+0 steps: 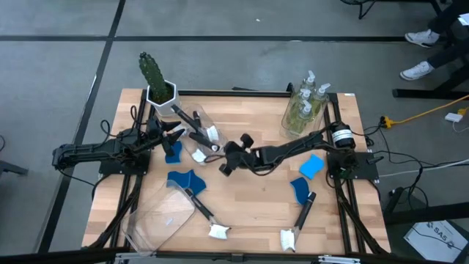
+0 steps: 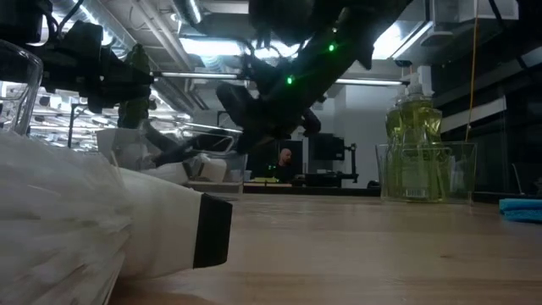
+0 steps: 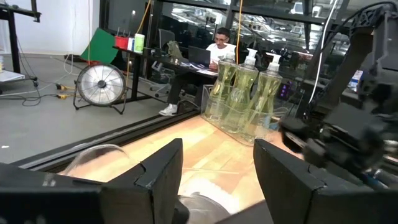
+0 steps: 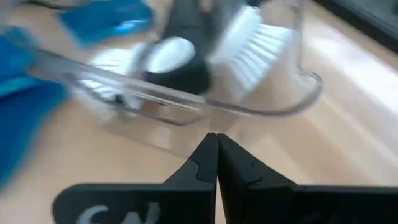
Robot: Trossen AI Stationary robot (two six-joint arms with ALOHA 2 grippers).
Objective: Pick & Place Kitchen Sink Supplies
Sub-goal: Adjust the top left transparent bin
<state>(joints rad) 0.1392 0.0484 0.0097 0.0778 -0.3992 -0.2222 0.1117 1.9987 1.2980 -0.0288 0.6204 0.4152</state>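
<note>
A clear bin lies tipped on the table's far left part, with dish brushes inside it. My right gripper is shut and hangs just before that bin's rim, touching nothing that I can see; in the high view my right gripper is at mid-table. My left gripper stands open and level beside the same bin, at the left. Soap bottles stand in another clear bin at the far right. Blue sponges and two brushes lie on the wood.
A potted cactus stands at the far left corner. Another clear bin lies tipped at the near left. A further sponge lies right of centre. A person sits at a desk beyond the table.
</note>
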